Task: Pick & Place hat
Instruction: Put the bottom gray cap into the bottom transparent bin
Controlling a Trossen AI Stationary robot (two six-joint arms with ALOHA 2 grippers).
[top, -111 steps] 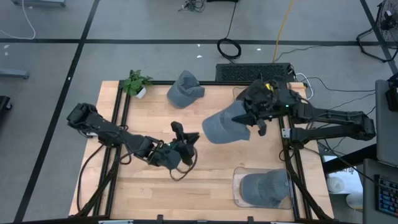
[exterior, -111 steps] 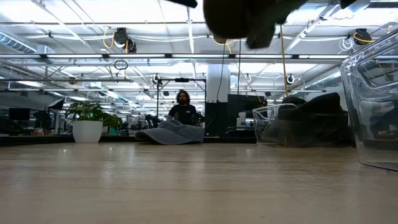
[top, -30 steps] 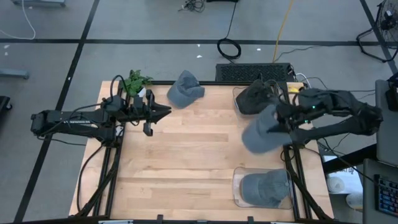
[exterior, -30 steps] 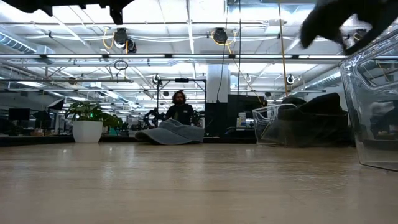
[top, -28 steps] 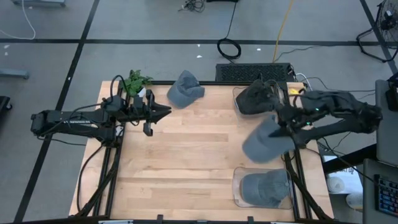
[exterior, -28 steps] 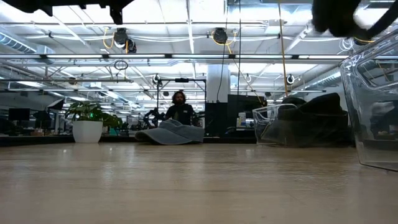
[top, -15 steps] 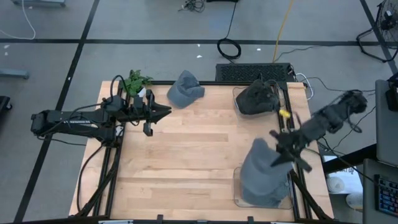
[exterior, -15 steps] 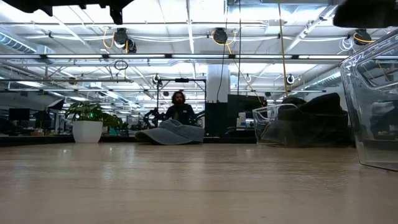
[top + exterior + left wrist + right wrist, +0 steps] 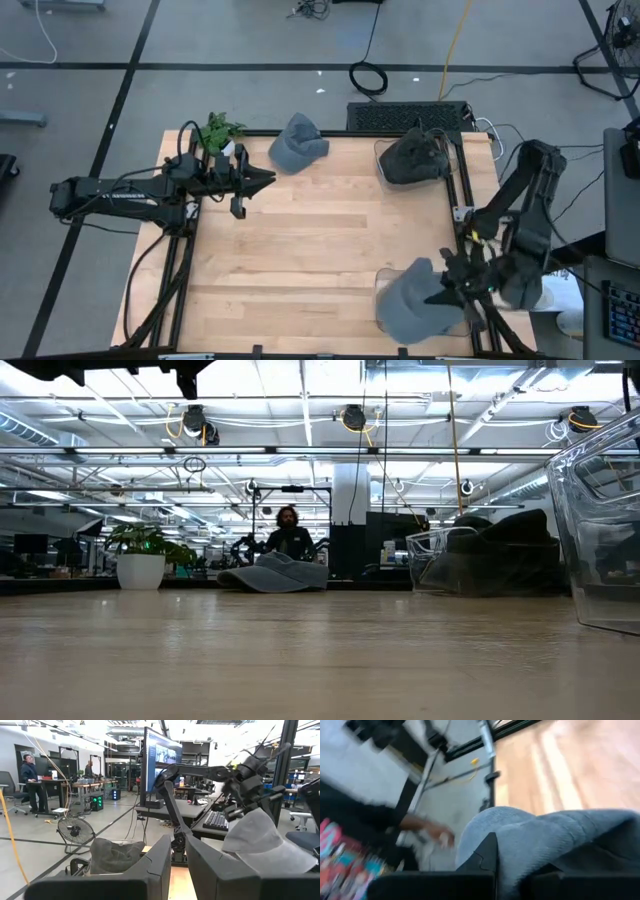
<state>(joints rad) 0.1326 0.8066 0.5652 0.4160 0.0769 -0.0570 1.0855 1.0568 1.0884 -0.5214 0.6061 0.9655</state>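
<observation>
My right gripper (image 9: pixel 447 290) is shut on a grey hat (image 9: pixel 412 308) at the table's near right corner. It holds the hat above a clear container (image 9: pixel 381 277), whose inside the hat hides. The left wrist view shows the same hat (image 9: pixel 262 842) hanging under that gripper (image 9: pixel 245 800). My left gripper (image 9: pixel 268 180) waits level above the table's far left. Its fingers stand close together with only a slit between them (image 9: pixel 178 865) and nothing in it. A second grey hat (image 9: pixel 297 141) lies on the table by its brim at the far edge. My right gripper pinches the grey hat's cloth (image 9: pixel 520 837) between its two fingers, at the hat's right-hand side (image 9: pixel 436 292). I cannot tell which part of the hat that is. The fingers slant down from the table's right. The hat hangs below them, clear of the table.
A dark hat lies in another clear container (image 9: pixel 413 157) at the far right. A small potted plant (image 9: pixel 217 132) stands at the far left corner. A keyboard (image 9: pixel 405 115) lies beyond the right edge. Bare wood (image 9: pixel 310 250) fills the table's middle. A person (image 9: pixel 290 532) sits in the room behind.
My right gripper has swung from the far right toward the table's near edge, sinking somewhat and rolling. It stays shut on the grey hat, which has gone from beside the far container to above the near one.
</observation>
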